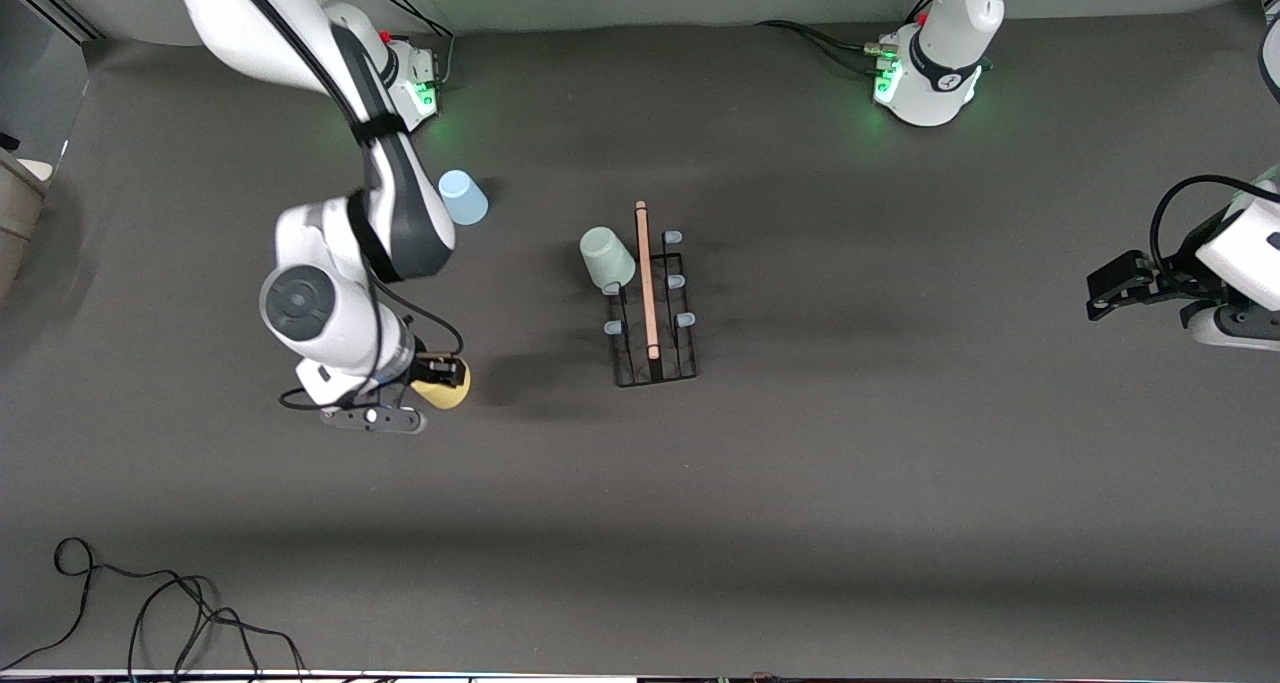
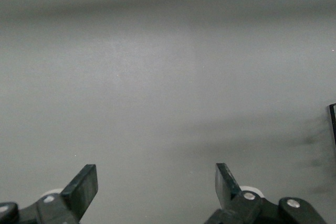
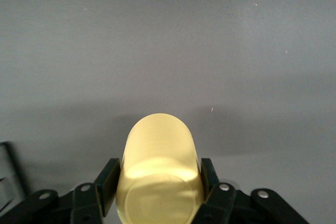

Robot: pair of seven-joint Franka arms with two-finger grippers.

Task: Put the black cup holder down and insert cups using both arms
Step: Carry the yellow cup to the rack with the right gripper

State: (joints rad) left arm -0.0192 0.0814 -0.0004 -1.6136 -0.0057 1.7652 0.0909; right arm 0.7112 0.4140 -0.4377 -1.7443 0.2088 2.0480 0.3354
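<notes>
The black cup holder (image 1: 655,308) stands mid-table, its wooden rod (image 1: 646,278) along the top. The mint green cup (image 1: 607,258) sits on one of its pegs at the end farther from the front camera. The pale blue cup (image 1: 463,197) stands upside down on the table near the right arm's base. My right gripper (image 1: 440,375) is shut on the yellow cup (image 3: 159,174), toward the right arm's end from the holder. My left gripper (image 1: 1105,298) is open and empty at the left arm's end of the table; its fingers (image 2: 84,184) show only bare table between them.
A black cable (image 1: 150,603) lies coiled on the table near the front camera at the right arm's end. A corner of the holder (image 2: 332,124) shows at the edge of the left wrist view.
</notes>
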